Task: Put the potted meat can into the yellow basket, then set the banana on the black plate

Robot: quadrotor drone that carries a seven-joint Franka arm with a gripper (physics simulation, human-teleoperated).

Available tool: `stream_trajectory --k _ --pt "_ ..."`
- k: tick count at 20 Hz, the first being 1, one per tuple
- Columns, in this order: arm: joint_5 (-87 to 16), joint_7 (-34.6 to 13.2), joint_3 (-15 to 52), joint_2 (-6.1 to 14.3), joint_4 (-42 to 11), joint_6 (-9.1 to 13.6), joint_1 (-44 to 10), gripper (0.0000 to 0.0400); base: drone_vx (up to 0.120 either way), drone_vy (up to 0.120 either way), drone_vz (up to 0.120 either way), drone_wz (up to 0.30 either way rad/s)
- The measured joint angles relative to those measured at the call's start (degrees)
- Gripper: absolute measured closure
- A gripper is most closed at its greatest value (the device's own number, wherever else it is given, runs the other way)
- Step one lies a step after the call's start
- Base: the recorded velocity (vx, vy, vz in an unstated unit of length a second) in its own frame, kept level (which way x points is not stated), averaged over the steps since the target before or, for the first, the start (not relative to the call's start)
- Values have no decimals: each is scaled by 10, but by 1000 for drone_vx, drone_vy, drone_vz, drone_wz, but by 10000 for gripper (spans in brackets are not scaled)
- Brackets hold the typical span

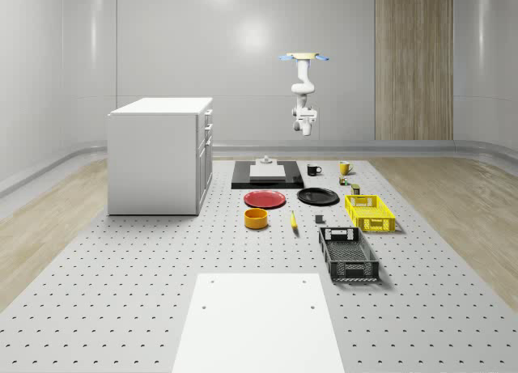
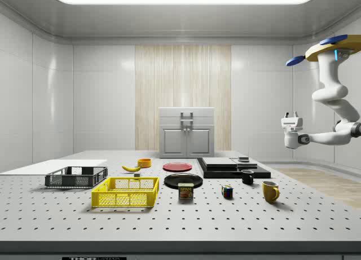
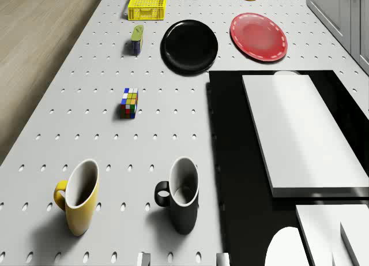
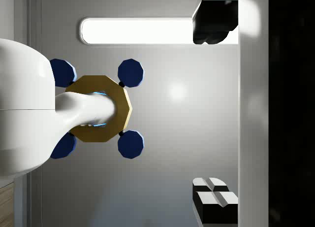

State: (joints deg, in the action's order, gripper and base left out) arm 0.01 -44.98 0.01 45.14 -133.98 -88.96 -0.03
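The potted meat can (image 2: 185, 191) (image 3: 136, 40) stands on the table beside the empty yellow basket (image 2: 125, 199) (image 3: 147, 13). The banana (image 2: 131, 168) (image 1: 293, 221) lies further along, near an orange bowl. The black plate (image 3: 189, 45) (image 2: 183, 180) sits bare next to the red plate. The drone (image 1: 301, 57) (image 2: 333, 45) hovers high over the table's mug end. My gripper (image 2: 291, 117) (image 1: 305, 130) hangs in the air far from the can, fingers turned upward, open and holding nothing. In the wrist view the fingertips (image 4: 214, 197) stand wide apart with the drone's body behind.
A yellow mug (image 3: 79, 198), a black mug (image 3: 181, 195) and a Rubik's cube (image 3: 130, 102) stand below the drone. A black mat with white blocks (image 3: 300, 133), a red plate (image 3: 259, 36), an orange bowl (image 1: 256, 218), a black basket (image 1: 348, 254) and a white cabinet (image 1: 160, 154) share the table.
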Motion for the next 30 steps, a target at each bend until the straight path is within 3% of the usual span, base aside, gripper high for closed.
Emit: stream_trajectory --k 7,13,19,30 --pt "1 1 1 -19 86 64 -2 0 0 0 0 0" --pt "1 1 2 -40 142 96 -3 0 0 0 0 0" --pt "1 2 2 -48 164 108 -3 0 13 60 0 0" --pt "1 2 3 -48 169 108 -4 0 120 120 0 0"
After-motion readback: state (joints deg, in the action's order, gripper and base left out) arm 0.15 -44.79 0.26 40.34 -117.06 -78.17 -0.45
